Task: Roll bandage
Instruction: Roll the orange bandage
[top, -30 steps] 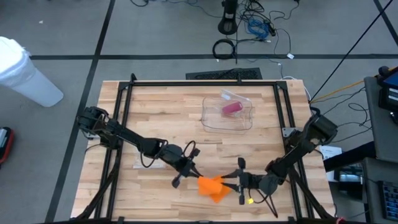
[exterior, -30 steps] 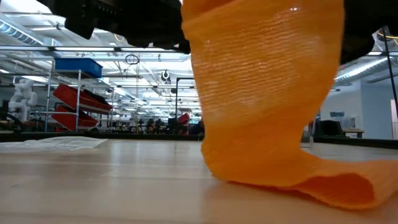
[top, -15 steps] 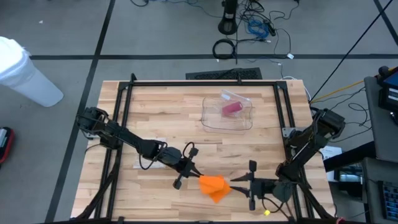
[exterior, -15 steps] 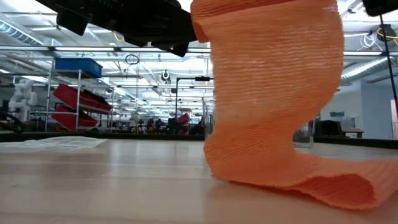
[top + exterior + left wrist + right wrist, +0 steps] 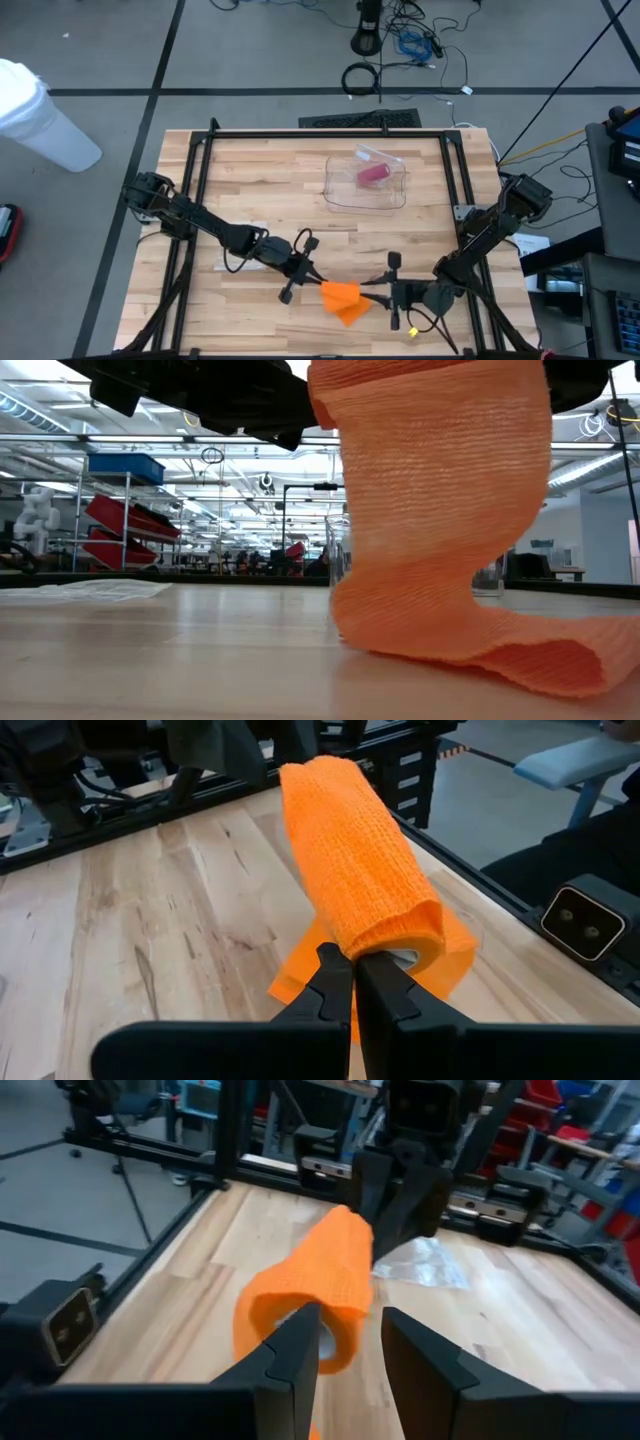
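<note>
1. An orange bandage (image 5: 342, 299) hangs partly rolled between two robot arms near the front edge of the wooden bench (image 5: 260, 180), its loose tail draped onto the boards.
2. The left gripper (image 5: 305, 277) sits at the roll's left end, its jaws closed tight on the edge of the bandage, as the left wrist view shows.
3. The right gripper (image 5: 378, 295) meets the roll's right end; its jaws stand partly apart around that end, though whether they press on it cannot be told.
4. In the low view the bandage (image 5: 440, 520) rises as a twisted column, its folded tail lying flat on the bench.
5. Behind the bandage, toward the bench's far edge, a clear plastic tray (image 5: 366, 182) holds a pink item (image 5: 373, 175), well apart from both arms.
6. Bare boards lie open between the bandage and the tray, and a black frame (image 5: 330, 133) runs along the bench's edges.
</note>
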Tool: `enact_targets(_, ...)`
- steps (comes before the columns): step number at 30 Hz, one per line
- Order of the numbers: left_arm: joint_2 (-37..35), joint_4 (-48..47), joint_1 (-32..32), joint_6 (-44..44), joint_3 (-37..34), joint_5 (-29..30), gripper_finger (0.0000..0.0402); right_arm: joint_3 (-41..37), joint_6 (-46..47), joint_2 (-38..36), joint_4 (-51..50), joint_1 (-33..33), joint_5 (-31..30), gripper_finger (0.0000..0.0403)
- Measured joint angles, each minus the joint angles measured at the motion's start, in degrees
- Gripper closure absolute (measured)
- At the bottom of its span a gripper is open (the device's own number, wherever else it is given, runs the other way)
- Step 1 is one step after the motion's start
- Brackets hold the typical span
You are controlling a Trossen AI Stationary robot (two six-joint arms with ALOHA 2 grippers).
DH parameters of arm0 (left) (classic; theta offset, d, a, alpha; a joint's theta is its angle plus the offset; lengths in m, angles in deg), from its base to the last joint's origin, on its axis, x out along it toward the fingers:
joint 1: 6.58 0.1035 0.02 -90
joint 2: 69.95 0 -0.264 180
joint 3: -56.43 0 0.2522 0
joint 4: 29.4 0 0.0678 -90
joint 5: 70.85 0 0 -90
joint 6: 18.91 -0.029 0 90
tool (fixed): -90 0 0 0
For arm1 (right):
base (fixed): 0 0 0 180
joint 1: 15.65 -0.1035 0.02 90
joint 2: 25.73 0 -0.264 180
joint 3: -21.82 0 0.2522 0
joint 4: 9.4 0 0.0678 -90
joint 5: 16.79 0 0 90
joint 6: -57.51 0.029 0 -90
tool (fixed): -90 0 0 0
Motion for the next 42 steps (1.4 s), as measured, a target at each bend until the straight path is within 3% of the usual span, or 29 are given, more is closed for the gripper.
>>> enact_targets(26, 0.02, 0.48, 0.00, -0.09, 0.00, 0.85, 0.0401, 0.00, 1.23, 0.02, -2.92, 3.02, 2.13, 0.0304)
enact_targets(32, 0.07, 2.52, -0.04, -0.48, -0.17, 1.95, 0.0401, -0.02, -1.45, 0.02, -3.51, 4.73, 6.21, 0.0338)
enact_targets(42, 0.07, 0.17, -0.09, -3.34, -0.17, 1.67, 0.0401, -0.11, -3.39, 0.02, -3.02, 6.43, 5.75, 0.0391)
